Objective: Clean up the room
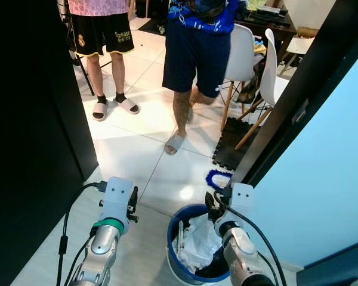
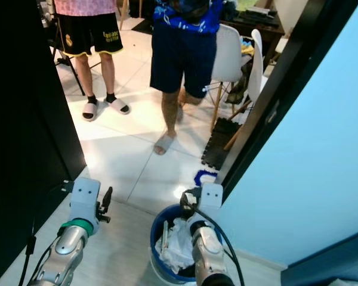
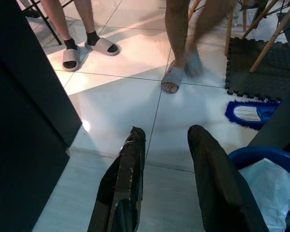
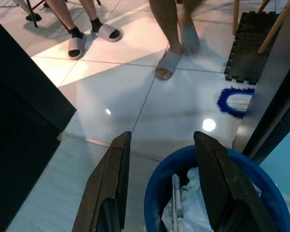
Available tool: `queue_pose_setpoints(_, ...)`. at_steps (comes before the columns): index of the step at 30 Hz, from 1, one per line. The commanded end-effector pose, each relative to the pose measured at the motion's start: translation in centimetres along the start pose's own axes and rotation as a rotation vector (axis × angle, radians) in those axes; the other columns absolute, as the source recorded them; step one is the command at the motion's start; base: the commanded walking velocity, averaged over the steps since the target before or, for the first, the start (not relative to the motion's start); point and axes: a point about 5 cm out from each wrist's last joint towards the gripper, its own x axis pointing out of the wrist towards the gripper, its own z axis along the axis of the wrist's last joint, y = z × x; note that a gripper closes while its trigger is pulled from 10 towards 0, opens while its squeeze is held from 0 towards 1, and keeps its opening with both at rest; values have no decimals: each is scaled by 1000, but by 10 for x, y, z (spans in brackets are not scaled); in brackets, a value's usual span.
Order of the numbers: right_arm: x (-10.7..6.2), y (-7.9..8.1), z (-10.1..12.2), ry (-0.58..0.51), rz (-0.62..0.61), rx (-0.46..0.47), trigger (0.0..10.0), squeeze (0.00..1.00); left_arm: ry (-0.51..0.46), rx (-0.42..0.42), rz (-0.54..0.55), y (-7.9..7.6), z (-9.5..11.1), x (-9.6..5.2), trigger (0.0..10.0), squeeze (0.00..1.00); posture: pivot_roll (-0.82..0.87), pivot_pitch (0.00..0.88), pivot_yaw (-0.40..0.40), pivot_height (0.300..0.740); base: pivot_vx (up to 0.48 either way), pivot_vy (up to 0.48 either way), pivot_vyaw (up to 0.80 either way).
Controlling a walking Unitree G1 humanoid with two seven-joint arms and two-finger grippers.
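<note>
Blue bucket [image 1: 174, 245] of white trash below my right gripper [image 4: 162, 181], fingers spread, empty, left gripper [image 3: 166, 176] spread beside it, two people standing on white tiled floor [image 1: 137, 161].

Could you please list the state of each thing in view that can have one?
Blue bin: upright on the floor, holding crumpled white waste.
Left end effector: open, empty, above the floor beside the bin.
Right end effector: open, empty, over the bin's rim.
White chairs: upright, beside the desk.
Blue mop pad: lying flat on the tiles.
Black foam mat: flat under chair legs.
</note>
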Motion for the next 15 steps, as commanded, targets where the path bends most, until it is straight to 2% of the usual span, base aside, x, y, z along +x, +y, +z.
queue_pose_setpoints(1,-1,-2,-2,9,-13,1,10000,0,22,-10,-4,-1,-6,-2,10000,0,34,5,6,740,-274,0,0)
queue_pose_setpoints(15,-1,-4,-2,11,-18,1,10000,0,20,-11,-3,-1,-6,-2,10000,0,33,2,4,740,-271,0,0)
